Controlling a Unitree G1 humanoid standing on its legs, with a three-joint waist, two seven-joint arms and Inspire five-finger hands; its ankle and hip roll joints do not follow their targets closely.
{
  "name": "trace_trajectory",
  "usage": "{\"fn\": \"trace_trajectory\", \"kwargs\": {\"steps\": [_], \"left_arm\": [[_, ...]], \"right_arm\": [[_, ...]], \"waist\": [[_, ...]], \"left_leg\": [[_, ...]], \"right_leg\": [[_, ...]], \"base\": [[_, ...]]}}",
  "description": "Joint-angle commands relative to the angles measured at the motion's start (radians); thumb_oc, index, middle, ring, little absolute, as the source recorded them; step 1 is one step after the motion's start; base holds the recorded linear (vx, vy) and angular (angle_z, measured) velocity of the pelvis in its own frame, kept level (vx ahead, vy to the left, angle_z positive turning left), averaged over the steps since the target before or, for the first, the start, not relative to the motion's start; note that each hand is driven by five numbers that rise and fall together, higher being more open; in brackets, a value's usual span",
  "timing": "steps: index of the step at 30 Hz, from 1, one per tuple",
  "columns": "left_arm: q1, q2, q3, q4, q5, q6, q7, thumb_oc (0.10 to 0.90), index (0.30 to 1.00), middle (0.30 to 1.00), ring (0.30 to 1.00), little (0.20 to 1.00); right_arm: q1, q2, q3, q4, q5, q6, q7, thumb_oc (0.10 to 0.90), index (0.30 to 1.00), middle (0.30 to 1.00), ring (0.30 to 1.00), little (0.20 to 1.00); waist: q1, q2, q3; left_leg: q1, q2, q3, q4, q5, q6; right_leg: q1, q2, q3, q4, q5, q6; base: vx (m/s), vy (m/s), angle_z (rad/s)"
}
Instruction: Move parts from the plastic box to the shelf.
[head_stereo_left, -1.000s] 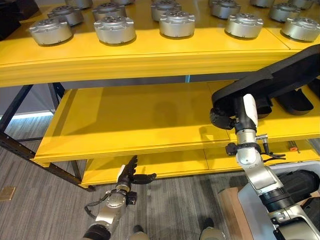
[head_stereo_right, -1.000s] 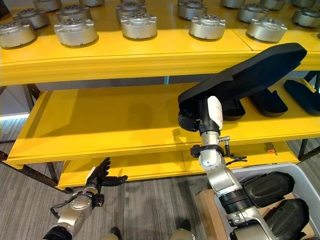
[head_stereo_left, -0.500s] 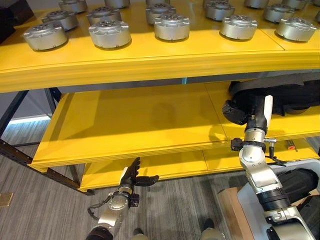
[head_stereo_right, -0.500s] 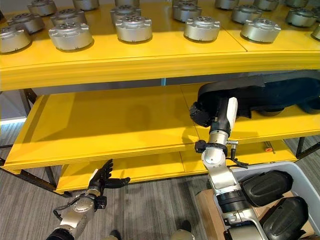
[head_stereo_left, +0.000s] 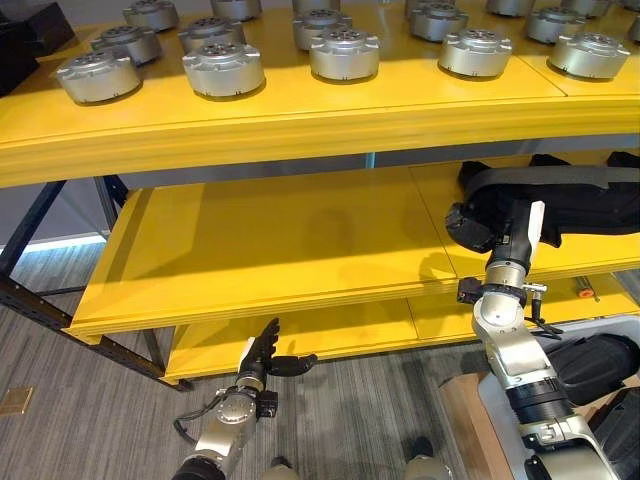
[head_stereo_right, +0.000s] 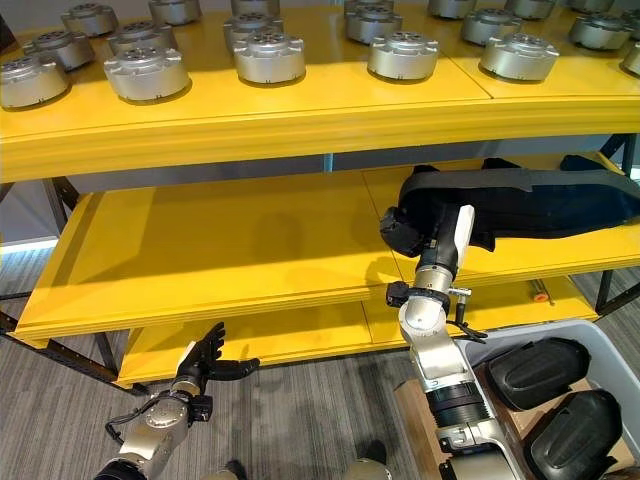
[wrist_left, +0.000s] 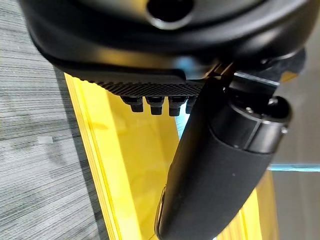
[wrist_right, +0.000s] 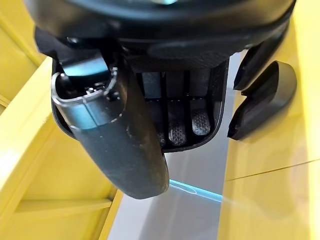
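- Left hand (head_stereo_left: 262, 356) hanging low beside the floor, fingers spread loose, holding nothing.
- Right hand (head_stereo_right: 405, 228) clamped on the long black part (head_stereo_right: 520, 200), held in the air above the middle shelf (head_stereo_right: 230, 250) just past the wrist.
- Letting go too near the edge could tip it off.

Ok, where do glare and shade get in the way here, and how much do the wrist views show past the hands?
Left eye view: light glares off the top shelf around the silver parts; the middle shelf darkens towards its back, so the black part there reads as a plain dark shape. Left wrist view: the left hand blocks most of it. Right wrist view: likewise the right hand.
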Motion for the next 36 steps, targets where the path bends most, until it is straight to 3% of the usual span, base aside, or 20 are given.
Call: {"fn": "trace_trajectory", "kwargs": {"steps": [1, 20, 36], "left_arm": [[-0.044, 0.051, 0.0, -0.086, 0.039, -0.061, 0.014, 0.9, 1.0, 1.0, 1.0, 1.0], [-0.036, 0.06, 0.007, -0.111, 0.003, -0.06, 0.017, 0.9, 1.0, 1.0, 1.0, 1.0], [-0.032, 0.056, 0.03, -0.101, -0.013, -0.068, 0.034, 0.9, 1.0, 1.0, 1.0, 1.0]], "right_arm": [[-0.14, -0.018, -0.031, -0.032, 0.002, -0.136, -0.024, 0.4, 0.3, 0.3, 0.3, 0.3], [-0.248, 0.055, 0.147, -0.028, 0.128, -0.147, 0.126, 0.4, 0.3, 0.3, 0.3, 0.3], [-0.411, 0.057, 0.268, 0.0, -0.033, -0.083, 0.203, 0.4, 0.3, 0.3, 0.3, 0.3]], "waist": [[0.017, -0.017, -0.041], [0.043, -0.023, -0.003], [0.073, -0.042, 0.022]], "left_leg": [[0.022, 0.01, 0.023, 0.062, -0.062, 0.022], [0.004, 0.019, 0.017, 0.07, -0.062, 0.022], [-0.014, 0.018, -0.006, 0.067, -0.058, 0.026]], "right_leg": [[0.017, -0.061, 0.002, 0.099, -0.069, 0.029], [-0.009, -0.062, 0.004, 0.131, -0.076, 0.023], [-0.013, -0.065, -0.019, 0.147, -0.07, 0.021]], "base": [[0.0, 0.0, 0.0], [0.0, 0.0, 0.0], [0.0, -0.005, 0.03]]}}
